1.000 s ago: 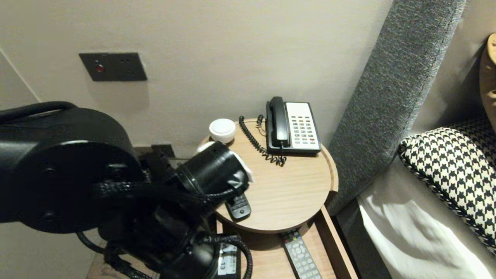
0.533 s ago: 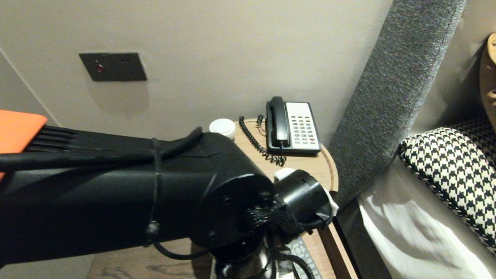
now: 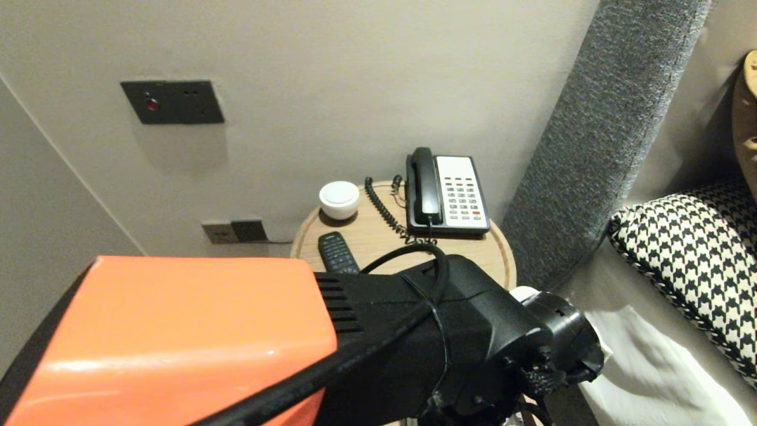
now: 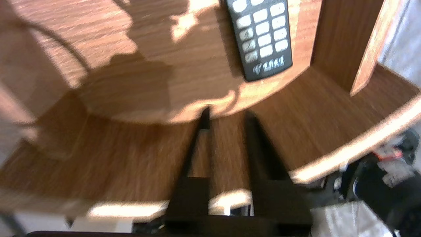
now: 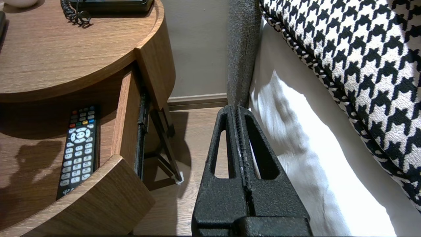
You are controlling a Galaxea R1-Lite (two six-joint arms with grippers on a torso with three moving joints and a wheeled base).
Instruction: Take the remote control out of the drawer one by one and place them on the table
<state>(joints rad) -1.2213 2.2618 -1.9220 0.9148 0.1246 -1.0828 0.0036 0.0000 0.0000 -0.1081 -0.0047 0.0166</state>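
My left gripper (image 4: 227,116) is open with nothing between its dark fingers (image 4: 260,141). It points down into the open drawer (image 4: 329,161) of the round wooden nightstand (image 3: 502,260), just inside the drawer's curved front wall. A grey remote (image 4: 261,36) with white keys lies on the drawer floor beyond the fingertips, apart from them. That grey remote (image 5: 79,148) also shows in the right wrist view. In the head view my left arm (image 3: 449,349) hides the drawer. My right gripper (image 5: 237,109) is shut and empty, parked low beside the bed.
On the nightstand top stand a black-and-white telephone (image 3: 449,192) with a coiled cord, a small white cup (image 3: 339,199) and a black remote (image 3: 337,252). A grey headboard (image 3: 591,148), white sheet (image 5: 296,138) and houndstooth pillow (image 3: 698,254) lie to the right.
My left arm has swung from the nightstand's left front across to its right front, above the drawer. Its jaws have parted. The far part of the black remote on the tabletop is uncovered.
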